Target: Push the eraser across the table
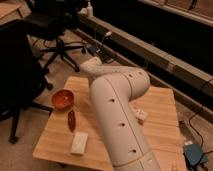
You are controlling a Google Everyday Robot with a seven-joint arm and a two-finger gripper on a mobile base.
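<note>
The white arm (117,115) rose from the bottom centre of the frame and bent back toward the upper left, covering the middle of the table (160,107). The gripper lay hidden behind that arm, so whether it was released, clenched or holding anything could not be told. Whether the eraser was in view could not be told either, nor could its place on the table. At the table's left edge stood an orange-red bowl (63,99), its inside showing only its own colour. Just below it lay a dark red oval thing (71,120), then a pale beige block (79,142). A small pale object (141,116) sat against the arm's right side.
</note>
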